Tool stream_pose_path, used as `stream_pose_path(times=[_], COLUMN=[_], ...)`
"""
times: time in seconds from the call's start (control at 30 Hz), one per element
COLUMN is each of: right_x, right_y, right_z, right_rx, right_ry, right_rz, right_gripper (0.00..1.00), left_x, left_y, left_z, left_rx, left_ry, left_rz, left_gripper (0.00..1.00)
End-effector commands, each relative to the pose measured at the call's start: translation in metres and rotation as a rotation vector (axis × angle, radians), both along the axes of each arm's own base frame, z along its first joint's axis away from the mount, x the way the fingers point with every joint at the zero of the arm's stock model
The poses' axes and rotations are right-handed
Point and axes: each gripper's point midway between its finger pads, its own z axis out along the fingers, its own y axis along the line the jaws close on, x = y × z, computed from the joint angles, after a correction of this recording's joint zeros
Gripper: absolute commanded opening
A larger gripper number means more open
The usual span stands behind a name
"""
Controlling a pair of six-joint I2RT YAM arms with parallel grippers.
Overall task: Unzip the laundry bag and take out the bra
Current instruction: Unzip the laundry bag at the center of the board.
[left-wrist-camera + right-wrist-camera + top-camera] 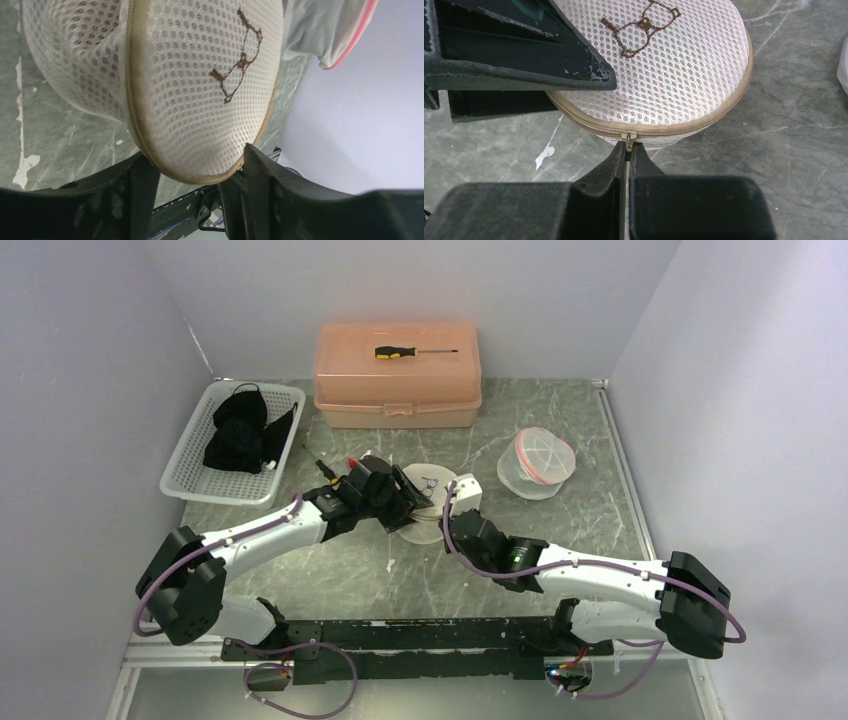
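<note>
The laundry bag (428,490) is a white mesh dome with tan zipper trim and a brown embroidered bra outline, lying on the table's middle. My left gripper (404,508) is closing on its left rim, and in the left wrist view the bag (200,75) sits between the two open fingers of that gripper (196,161). My right gripper (447,513) is at the bag's near edge. In the right wrist view this gripper (627,146) is shut on the zipper pull (628,136), on the closed tan zipper (684,127). The bra is hidden inside the bag.
A white basket (190,455) holding black clothes stands at the back left. A pink toolbox (398,390) with a screwdriver (415,352) on its lid is at the back. A second mesh bag with pink trim (537,462) lies to the right.
</note>
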Motion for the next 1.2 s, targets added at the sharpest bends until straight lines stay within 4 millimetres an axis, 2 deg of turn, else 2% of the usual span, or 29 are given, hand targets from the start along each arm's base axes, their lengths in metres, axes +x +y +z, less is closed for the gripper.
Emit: stream_pose_path(times=[0.0,0.17,0.33,0.37,0.5,0.77,0.9,1.0,1.07,1.17], right_x=[0.004,0.003,0.006,0.006,0.013,0.035,0.038,0.035,0.029,0.014], right_y=[0.009,0.003,-0.006,-0.011,-0.026,-0.058,-0.065,-0.065,-0.062,-0.051], right_z=[0.019,0.018,0.02,0.016,0.015,0.004,0.001,0.016,0.038,0.074], right_rx=[0.039,0.018,0.024,0.01,0.016,0.06,0.085,0.101,0.121,0.124], right_ry=[-0.027,-0.033,-0.037,-0.027,-0.021,0.028,0.045,-0.004,-0.068,-0.164], right_rz=[0.017,0.013,-0.009,-0.016,-0.046,-0.127,-0.153,-0.129,-0.107,-0.061], right_gripper=[0.0,0.0,0.0,0.0,0.0,0.0,0.0,0.0,0.0,0.0], left_x=[0.014,0.015,0.015,0.016,0.018,0.022,0.022,0.026,0.028,0.029], left_y=[-0.016,-0.013,-0.003,-0.001,0.006,0.006,0.003,-0.001,-0.002,-0.006], left_z=[0.025,0.024,0.024,0.024,0.023,0.027,0.037,0.062,0.077,0.111], left_rx=[-0.075,-0.06,-0.045,-0.044,-0.045,-0.107,-0.16,-0.205,-0.206,-0.19], left_ry=[-0.053,-0.079,-0.098,-0.096,-0.101,-0.105,-0.153,-0.252,-0.299,-0.391], left_rz=[0.008,-0.001,0.011,0.015,0.002,-0.112,-0.213,-0.339,-0.459,-0.612], left_gripper=[0.58,0.29,0.05,0.03,0.03,0.03,0.03,0.04,0.06,0.11])
